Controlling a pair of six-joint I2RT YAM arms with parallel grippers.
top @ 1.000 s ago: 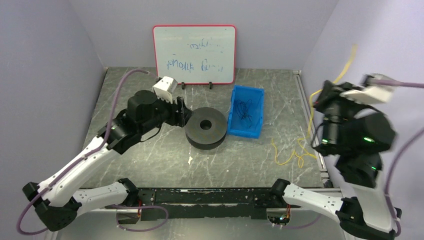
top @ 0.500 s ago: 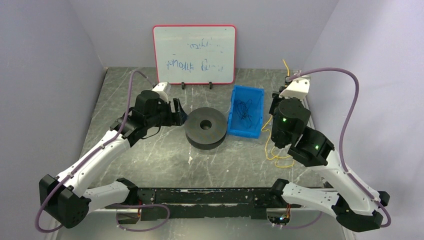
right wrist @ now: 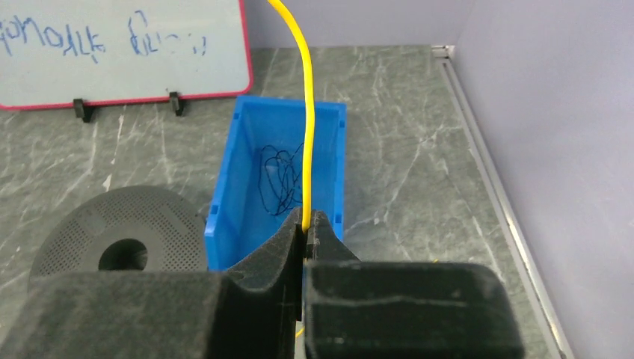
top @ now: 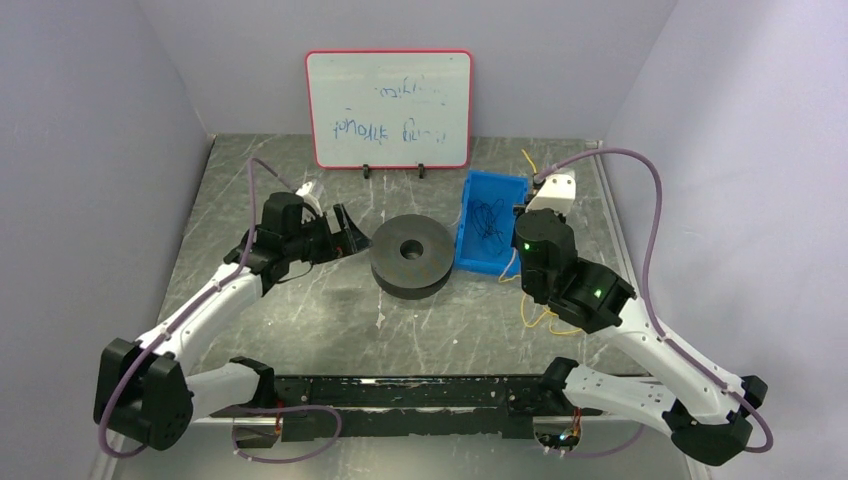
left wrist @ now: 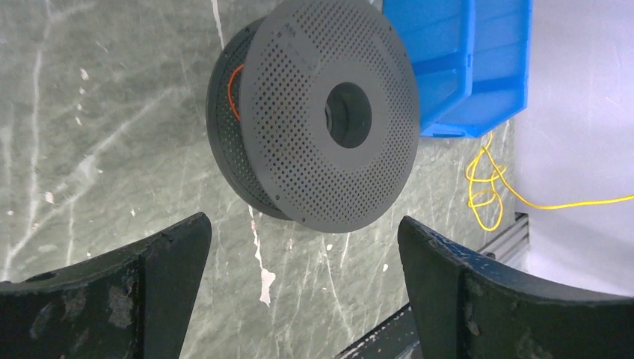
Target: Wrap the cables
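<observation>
The right claw [right wrist: 305,224] is pinched shut on a thin yellow cable [right wrist: 306,105]. The cable rises straight up from between the black fingers [right wrist: 262,258] and curves out through the top of the right wrist view. Just beyond the claw, in the centre of that view, sits a blue bin [right wrist: 224,224] with a small tangle of thin black wire [right wrist: 278,176] inside. At the upper left of that view a red-framed whiteboard [right wrist: 112,45] stands on the grey marbled table [right wrist: 404,149].

In the overhead view, loose yellow loops [top: 545,318] lie on the table at the lower right of centre, close beside the right arm.

The left claw [left wrist: 303,224] is spread wide and holds nothing. Its two dark fingers sit at the bottom corners of the left wrist view. Between and beyond them lies a dark grey perforated spool [left wrist: 329,112], apart from both fingers. A short orange strand [left wrist: 233,90] shows in the groove between the spool's flanges. From overhead, the spool sits at the centre of the table, with the left claw just to its left and the bin touching its right side.
</observation>
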